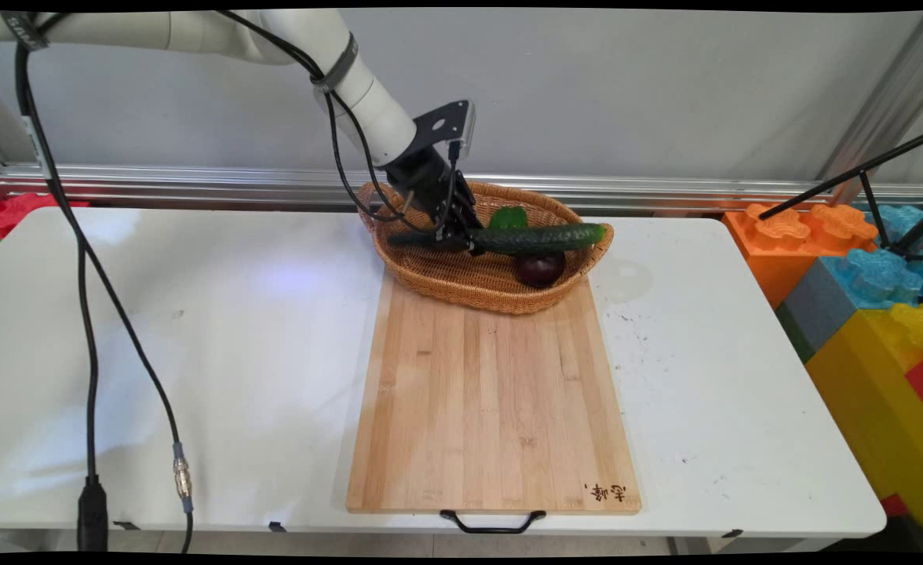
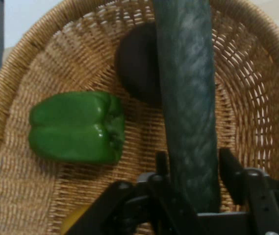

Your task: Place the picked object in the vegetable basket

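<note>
Nearest the camera lies the cutting board (image 1: 493, 400), a long pale wooden slab with fine lengthwise grain, a small dark stamp in its near right corner and a black handle (image 1: 493, 522) at its near edge; it sits on the white table (image 1: 195, 353), which is the largest thing in sight and bears a few dark specks to the right of the board. Off the table's right end stand big foam blocks (image 1: 870, 314) in orange, blue, grey and yellow. At the board's far end rests an oval woven basket (image 1: 461, 286), tan wicker, its near side overlapping the board. Over the basket's left part the gripper (image 1: 455, 235) is clamped on a cucumber (image 1: 540, 238), its two black fingers pressed against either side near the left end. The cucumber is long, dark green and bumpy-skinned, lying level across the basket with its right tip just over the right rim. Under it, in the basket's right part, sits a round dark purple vegetable (image 1: 541, 269), possibly an onion. Behind the cucumber lies a glossy green pepper (image 2: 78, 127), lobed and blocky, on the basket's floor beside the purple one.
</note>
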`<state>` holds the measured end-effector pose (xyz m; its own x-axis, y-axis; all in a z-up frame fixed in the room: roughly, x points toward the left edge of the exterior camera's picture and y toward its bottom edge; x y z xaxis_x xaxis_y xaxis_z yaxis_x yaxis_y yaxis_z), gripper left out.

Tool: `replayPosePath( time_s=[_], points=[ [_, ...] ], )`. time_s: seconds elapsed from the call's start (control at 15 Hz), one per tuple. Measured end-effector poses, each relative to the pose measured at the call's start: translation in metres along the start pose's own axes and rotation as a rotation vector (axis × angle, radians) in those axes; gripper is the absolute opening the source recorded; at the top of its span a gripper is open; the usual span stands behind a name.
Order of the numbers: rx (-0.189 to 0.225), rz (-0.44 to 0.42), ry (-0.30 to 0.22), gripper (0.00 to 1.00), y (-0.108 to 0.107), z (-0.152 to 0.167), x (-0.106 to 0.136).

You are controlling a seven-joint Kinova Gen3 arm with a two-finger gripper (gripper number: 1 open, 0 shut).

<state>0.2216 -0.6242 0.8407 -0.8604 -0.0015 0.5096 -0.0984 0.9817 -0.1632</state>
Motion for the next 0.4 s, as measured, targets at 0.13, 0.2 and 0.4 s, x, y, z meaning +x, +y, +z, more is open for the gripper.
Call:
replayPosePath(
  time_s=[0.13, 0.2, 0.4],
  points=[
    [-0.015, -0.006, 0.003, 1.0, 0.0007, 0.0028, -0.0014],
    [-0.024, -0.011, 0.007, 1.0, 0.0019, 0.0037, -0.0013],
    [-0.034, -0.028, 0.032, 1.0, 0.0078, 0.0004, 0.0044]
  ],
)
